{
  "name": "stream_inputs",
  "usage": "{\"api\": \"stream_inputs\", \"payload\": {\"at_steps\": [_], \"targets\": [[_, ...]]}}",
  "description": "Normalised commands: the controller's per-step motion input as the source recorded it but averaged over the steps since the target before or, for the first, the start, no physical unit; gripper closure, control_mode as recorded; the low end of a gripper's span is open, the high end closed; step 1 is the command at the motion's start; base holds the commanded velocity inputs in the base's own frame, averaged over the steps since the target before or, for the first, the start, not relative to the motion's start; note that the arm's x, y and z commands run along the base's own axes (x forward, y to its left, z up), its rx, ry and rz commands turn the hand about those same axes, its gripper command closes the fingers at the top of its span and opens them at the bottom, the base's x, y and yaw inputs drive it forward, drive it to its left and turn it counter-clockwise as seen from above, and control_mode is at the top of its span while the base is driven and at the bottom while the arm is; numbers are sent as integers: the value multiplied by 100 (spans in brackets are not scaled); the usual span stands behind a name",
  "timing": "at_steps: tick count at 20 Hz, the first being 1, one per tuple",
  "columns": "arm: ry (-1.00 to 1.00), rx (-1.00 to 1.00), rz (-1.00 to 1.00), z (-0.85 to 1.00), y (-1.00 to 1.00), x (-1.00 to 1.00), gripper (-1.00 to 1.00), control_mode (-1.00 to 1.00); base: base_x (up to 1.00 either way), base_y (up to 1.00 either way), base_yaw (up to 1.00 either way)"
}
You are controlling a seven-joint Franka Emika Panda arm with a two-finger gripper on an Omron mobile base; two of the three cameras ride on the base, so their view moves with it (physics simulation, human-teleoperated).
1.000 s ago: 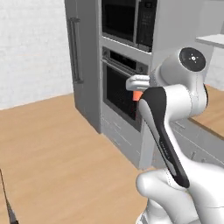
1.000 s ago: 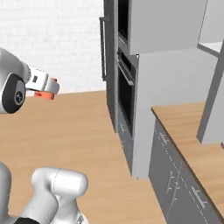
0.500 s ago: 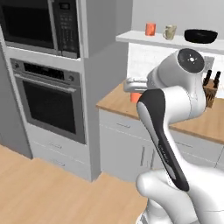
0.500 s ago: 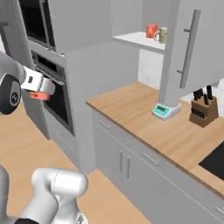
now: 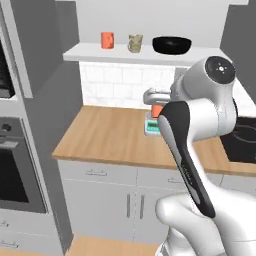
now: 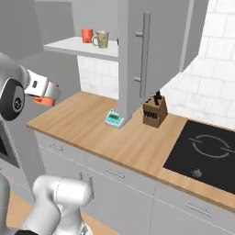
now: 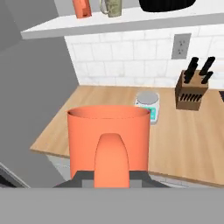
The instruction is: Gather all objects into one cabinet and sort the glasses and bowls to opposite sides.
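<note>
My gripper (image 7: 112,176) is shut on an orange cup (image 7: 109,142) with a handle that faces the camera. The same held cup (image 5: 157,110) hangs above the wooden counter, in front of the arm, and appears at the left of the right base view (image 6: 46,99). Higher up, the open cabinet's white shelf (image 5: 125,53) carries a small orange cup (image 5: 107,40), a beige speckled tumbler (image 5: 134,43) and a wide black bowl (image 5: 171,45). From the hand view these stand along the top edge: orange cup (image 7: 82,8), tumbler (image 7: 111,7), bowl (image 7: 166,4).
A white-and-teal scale (image 7: 147,103) sits on the counter (image 5: 105,135) under the shelf, with a knife block (image 6: 153,111) to its right. A dark cooktop (image 6: 206,151) lies further right. An open grey cabinet door (image 6: 137,55) juts out. An oven (image 5: 10,170) stands at left.
The whole scene has shifted: the base has turned from the fridge and oven wall toward the counter and the open cabinet. The orange cup stays in my grip.
</note>
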Motion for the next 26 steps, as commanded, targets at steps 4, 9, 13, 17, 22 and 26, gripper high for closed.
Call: {"api": "stream_inputs", "payload": {"at_steps": [4,9,13,17,22,26], "targets": [[0,0,0,0,0,0,100,100,77,24,-31],[0,0,0,0,0,0,100,100,60,45,-20],[0,0,0,0,0,0,100,100,34,29,-2],[0,0,0,0,0,0,100,100,33,14,-5],[0,0,0,0,0,0,100,100,39,14,-14],[0,0,0,0,0,0,100,100,25,28,-5]]}}
